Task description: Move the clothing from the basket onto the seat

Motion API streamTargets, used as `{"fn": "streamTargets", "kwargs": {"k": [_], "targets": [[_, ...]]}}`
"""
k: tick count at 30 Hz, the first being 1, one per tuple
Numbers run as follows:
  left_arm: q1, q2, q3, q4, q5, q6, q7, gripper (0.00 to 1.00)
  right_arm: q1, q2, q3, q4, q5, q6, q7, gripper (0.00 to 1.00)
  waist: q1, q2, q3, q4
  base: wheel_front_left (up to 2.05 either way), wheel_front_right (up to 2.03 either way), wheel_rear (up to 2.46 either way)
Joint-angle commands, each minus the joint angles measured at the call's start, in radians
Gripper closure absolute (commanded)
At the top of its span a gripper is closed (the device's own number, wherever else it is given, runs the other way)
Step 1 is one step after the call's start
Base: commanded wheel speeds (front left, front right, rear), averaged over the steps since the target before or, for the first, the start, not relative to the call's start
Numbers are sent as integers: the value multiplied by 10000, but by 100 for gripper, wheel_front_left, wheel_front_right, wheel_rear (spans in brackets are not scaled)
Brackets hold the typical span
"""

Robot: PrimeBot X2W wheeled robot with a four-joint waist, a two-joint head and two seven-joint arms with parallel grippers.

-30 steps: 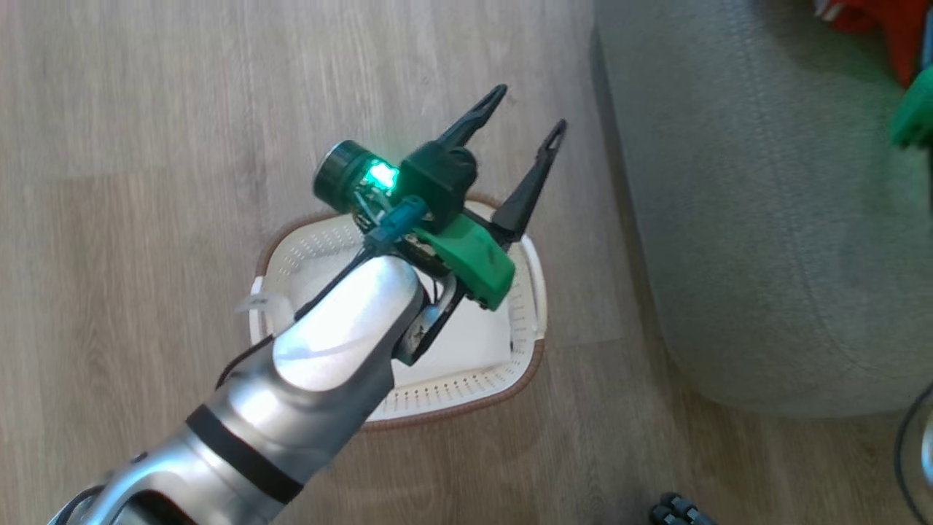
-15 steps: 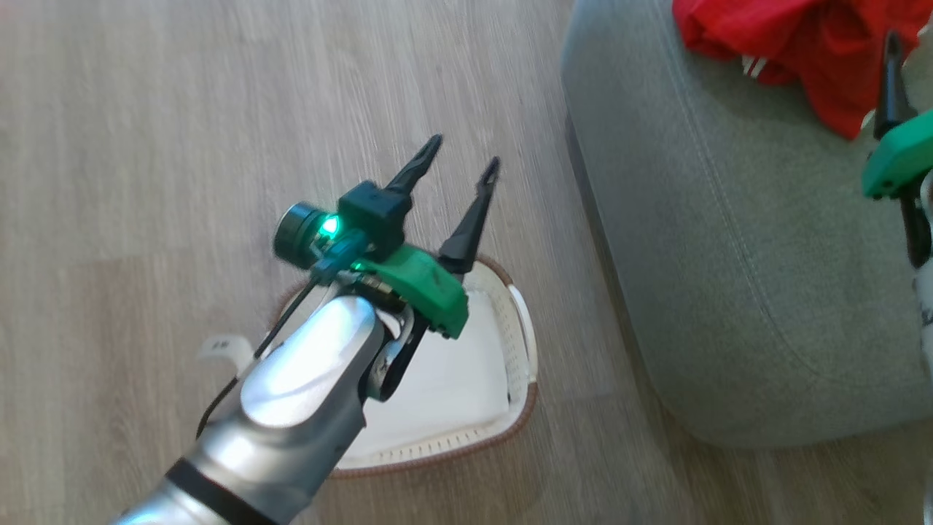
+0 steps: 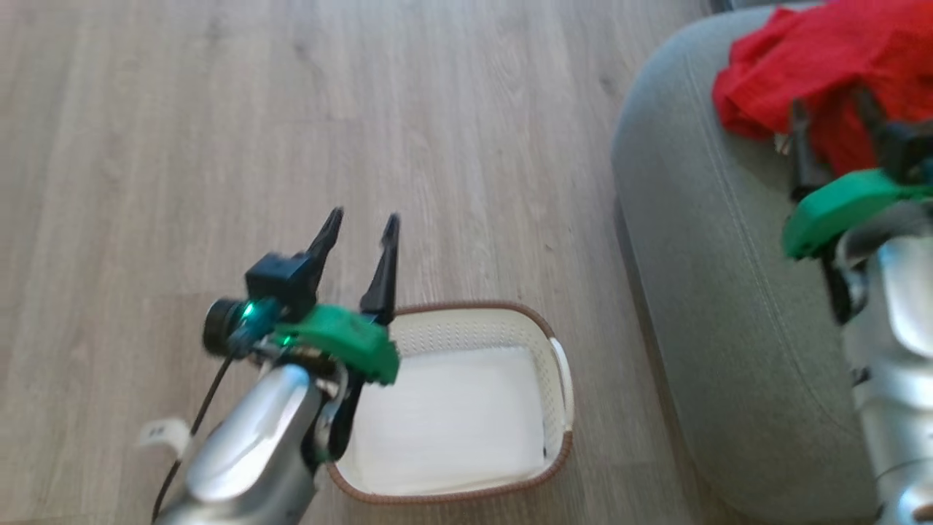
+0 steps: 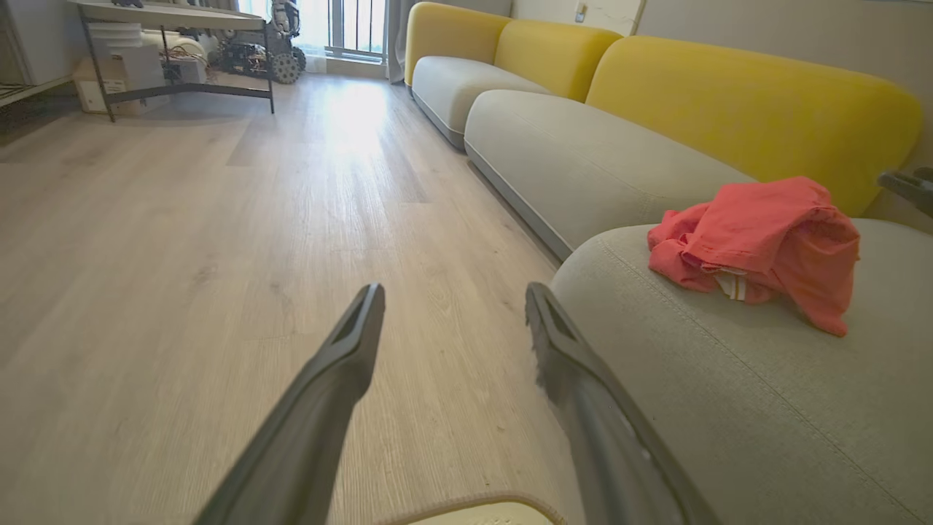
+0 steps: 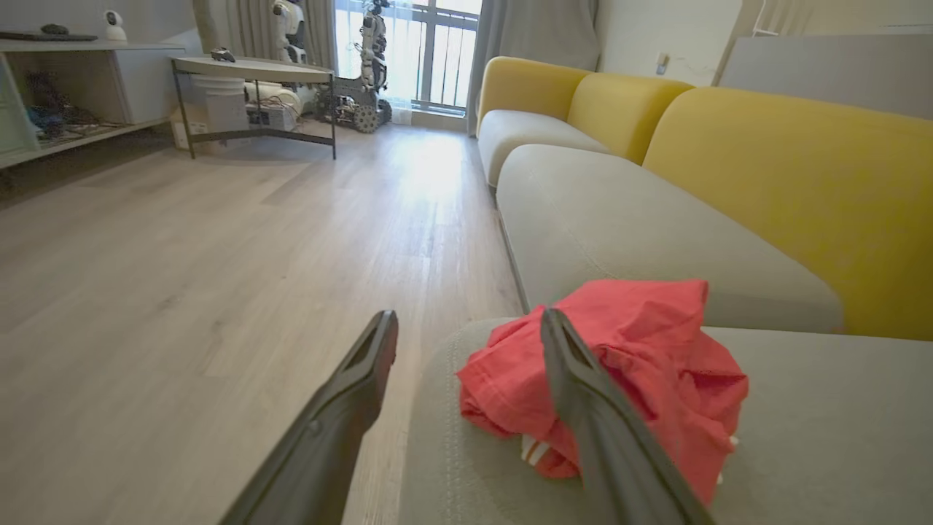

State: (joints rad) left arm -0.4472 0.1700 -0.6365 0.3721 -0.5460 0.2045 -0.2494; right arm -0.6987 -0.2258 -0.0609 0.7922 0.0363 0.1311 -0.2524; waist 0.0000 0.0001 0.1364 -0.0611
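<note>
Clothing is lying in a crumpled red heap on the seat, near its rounded end, and the head view is cutting it off at the top and right edges. Part of the heap is hiding behind the right claw, whose dark fingers are blurring against the red. In that arm's wrist view the fingers are standing apart with nothing between them, one crossing the near side of the heap; whether it is touching, I cannot tell. A sliver of white stripe is peeking out low on the pile. On the wooden floor, the basket is sitting beside the seat, with its left side disappearing behind the silver left forearm. The left claw is hanging over the floor past the basket's far rim, fingers spread and gripping nothing.
</note>
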Motion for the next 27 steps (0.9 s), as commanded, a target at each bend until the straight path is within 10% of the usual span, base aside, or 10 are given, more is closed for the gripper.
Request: {"fn": "streamTargets", "kwargs": {"k": [1, 14, 27], "targets": [[-69, 300, 515, -406, -3, 98, -123, 0, 93, 158, 246, -569, 97, -4, -93, 0, 0, -1, -271, 264, 0, 0, 0], [2425, 790, 2089, -1619, 349, 639, -123, 0, 3085, 1616, 197, -3670, -38, -4, -93, 0, 0, -1, -1035, 772, 0, 0, 0], [5014, 652, 3563, -3017, 879, 822, -124, 0, 5493, 1753, 1037, -5322, 936, -4, -39, 0, 0, -1, -1573, 957, 0, 0, 0]]}}
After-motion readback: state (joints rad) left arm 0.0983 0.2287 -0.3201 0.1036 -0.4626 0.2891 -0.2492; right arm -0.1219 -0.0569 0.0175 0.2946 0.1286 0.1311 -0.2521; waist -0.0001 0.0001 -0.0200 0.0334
